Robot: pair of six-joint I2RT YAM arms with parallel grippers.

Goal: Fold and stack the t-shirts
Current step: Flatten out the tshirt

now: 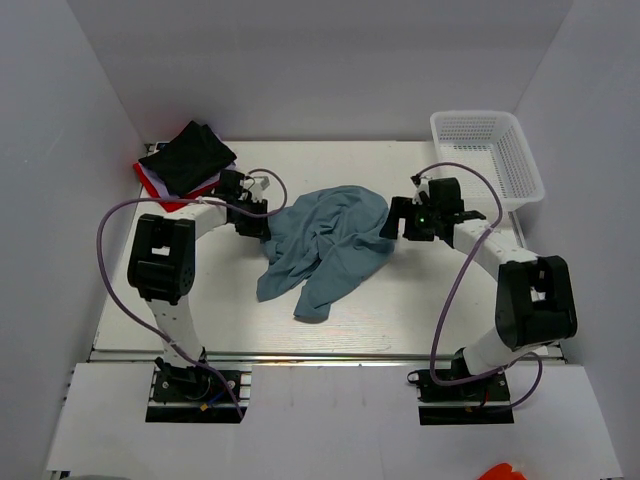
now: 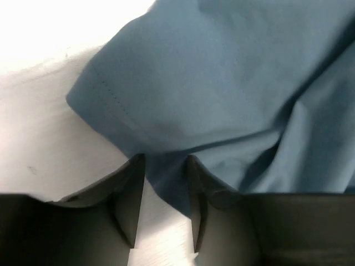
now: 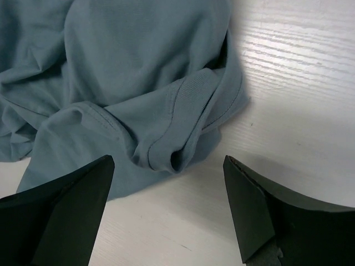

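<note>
- Blue tee (image 1: pixel 330 245) lies crumpled mid-frame on the table (image 1: pixel 420 310).
- Left gripper (image 2: pixel 163 160) sits at its left edge, mostly closed around a sleeve hem; whether it pinches, I cannot tell.
- Right gripper (image 3: pixel 168 159) sits at its right edge, spread wide, a fold just ahead.
- Black tee (image 1: pixel 188 155) lies upper left.

Likely a robotics lab: white-walled booth (image 1: pixel 60 150) around a table (image 1: pixel 400 310).
</note>
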